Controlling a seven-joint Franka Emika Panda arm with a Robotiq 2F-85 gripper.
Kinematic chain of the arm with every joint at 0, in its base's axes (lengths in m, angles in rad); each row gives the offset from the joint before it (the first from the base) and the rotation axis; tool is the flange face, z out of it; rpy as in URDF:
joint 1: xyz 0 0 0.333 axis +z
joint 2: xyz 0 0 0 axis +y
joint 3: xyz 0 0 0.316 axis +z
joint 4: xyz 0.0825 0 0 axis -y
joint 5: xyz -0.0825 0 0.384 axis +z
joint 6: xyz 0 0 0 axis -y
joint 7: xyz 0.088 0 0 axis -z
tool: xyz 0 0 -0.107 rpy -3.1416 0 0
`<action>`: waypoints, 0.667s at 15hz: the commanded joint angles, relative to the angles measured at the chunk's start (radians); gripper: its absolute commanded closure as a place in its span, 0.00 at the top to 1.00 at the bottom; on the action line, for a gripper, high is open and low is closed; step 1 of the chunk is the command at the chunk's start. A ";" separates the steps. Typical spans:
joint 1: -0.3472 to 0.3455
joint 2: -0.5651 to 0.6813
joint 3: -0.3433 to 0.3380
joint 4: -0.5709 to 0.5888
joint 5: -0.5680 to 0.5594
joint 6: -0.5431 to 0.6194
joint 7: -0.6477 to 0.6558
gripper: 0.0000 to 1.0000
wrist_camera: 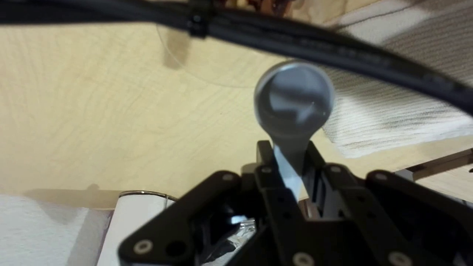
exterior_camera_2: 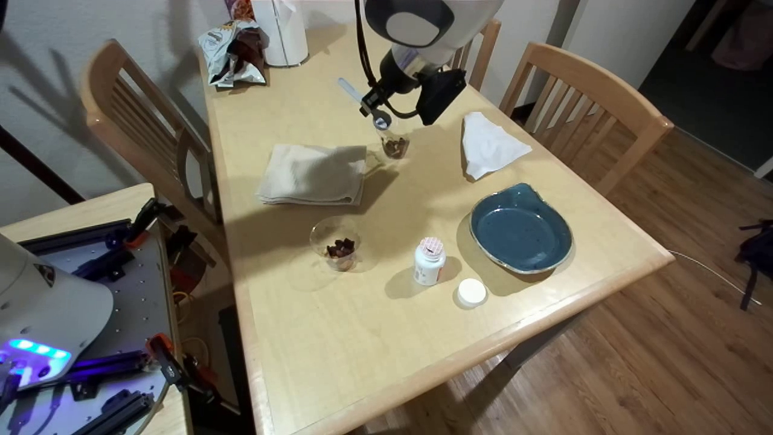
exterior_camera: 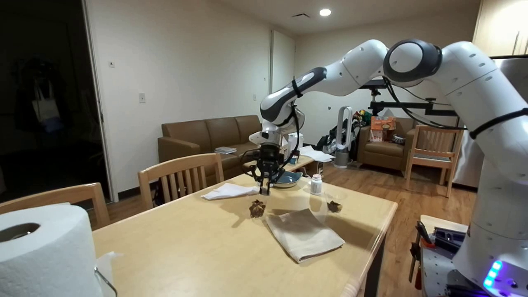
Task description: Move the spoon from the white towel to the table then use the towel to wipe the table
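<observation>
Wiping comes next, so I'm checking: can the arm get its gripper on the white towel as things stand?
Probably not yet: the gripper is closed on the spoon, which should go down first. The white towel itself lies uncovered, though a clear cup stands near it.

White arm in a high arch, wrist downward, black fingers in a narrow pinch.

Spoon: handle's end was hidden by the gripper in the wrist view.
Towel: was cut off there by the right edge and crossed by a cable.
Paper roll: ran past the left edge in an exterior view.
Bottle: label was too small to read.
</observation>
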 commanded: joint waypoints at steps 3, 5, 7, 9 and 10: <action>-0.028 0.089 0.011 0.123 -0.040 -0.126 -0.046 0.07; -0.032 0.110 0.010 0.147 -0.040 -0.144 -0.057 0.07; -0.034 0.127 0.010 0.167 -0.039 -0.154 -0.063 0.07; -0.032 0.137 0.005 0.181 -0.046 -0.155 -0.052 0.48; -0.031 0.140 0.005 0.185 -0.047 -0.147 -0.050 0.53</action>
